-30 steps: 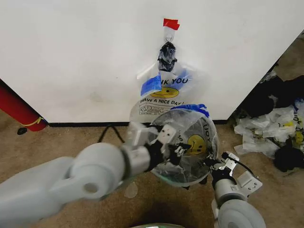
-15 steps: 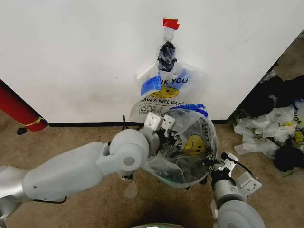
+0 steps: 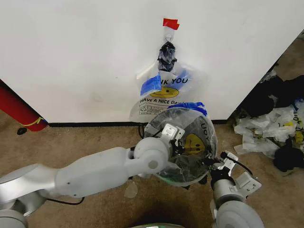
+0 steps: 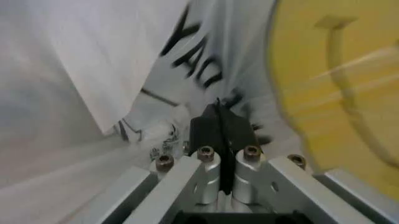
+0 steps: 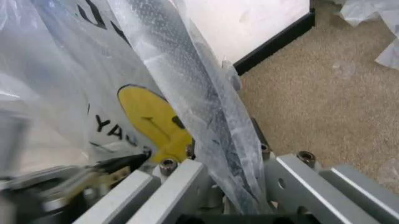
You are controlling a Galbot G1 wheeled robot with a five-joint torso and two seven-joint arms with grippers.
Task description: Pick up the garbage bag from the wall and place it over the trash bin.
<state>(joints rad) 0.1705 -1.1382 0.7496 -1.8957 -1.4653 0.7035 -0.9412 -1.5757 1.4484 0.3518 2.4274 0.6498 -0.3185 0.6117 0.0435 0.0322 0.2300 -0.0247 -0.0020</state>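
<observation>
A garbage bag (image 3: 195, 142) with a yellow smiley lies draped in and over the round trash bin (image 3: 186, 182), which stands on the carpet by the wall (image 3: 71, 57). My left gripper (image 3: 179, 144) reaches inside the bag over the bin. In the left wrist view, the left gripper (image 4: 218, 117) is shut, its black tips pressed together against the bag's printed film (image 4: 187, 60). My right gripper (image 3: 209, 164) sits at the bin's near right rim. There the right gripper (image 5: 219, 158) is shut on the garbage bag (image 5: 187, 93). Another smiley bag (image 3: 164, 97) hangs on the wall.
A small black knotted wad (image 3: 166, 56) hangs under red tape (image 3: 170, 23) above the hanging bag. A red cylinder (image 3: 16, 111) leans at the left by the black baseboard (image 3: 85, 124). White bags and dark items (image 3: 273, 135) are piled at the right. Open carpet (image 3: 71, 142) lies to the left.
My left arm has stretched farther right, carrying its gripper from the bin's left rim toward the smiley inside the bag. The right gripper has stayed at the rim.
</observation>
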